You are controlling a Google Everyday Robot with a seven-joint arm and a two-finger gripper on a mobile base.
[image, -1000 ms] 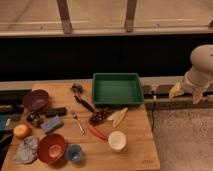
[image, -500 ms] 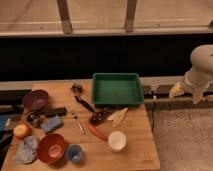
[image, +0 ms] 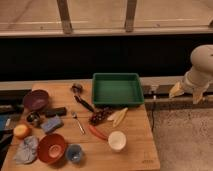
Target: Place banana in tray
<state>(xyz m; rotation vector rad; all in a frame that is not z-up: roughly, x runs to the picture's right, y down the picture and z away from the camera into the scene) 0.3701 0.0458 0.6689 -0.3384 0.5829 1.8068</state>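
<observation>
The gripper point(image: 185, 95) hangs at the right of the frame, off the surface point(image: 142, 150) and past its right edge, over the floor point(image: 182, 140). Its two pale fingers point(image: 174, 91) are spread apart with nothing between them.

The tray point(image: 118, 91) sits at the upper right corner of the surface, its right rim near the edge. The banana point(image: 118, 116) lies on the wood just below the tray's front rim, close to it but apart. Bare wood runs from the banana to the right edge, so that side is open.

On the banana's left a dark bunch point(image: 100, 116) – perhaps grapes – lies against it or nearly so. A red chili point(image: 97, 132) and a white cup point(image: 117, 140) lie below, and a fork point(image: 77, 121) further left. The left half is crowded: a purple bowl point(image: 36, 100), a red bowl point(image: 51, 148), an orange point(image: 21, 131) and a blue cup point(image: 74, 153) – all well away from the tray.
</observation>
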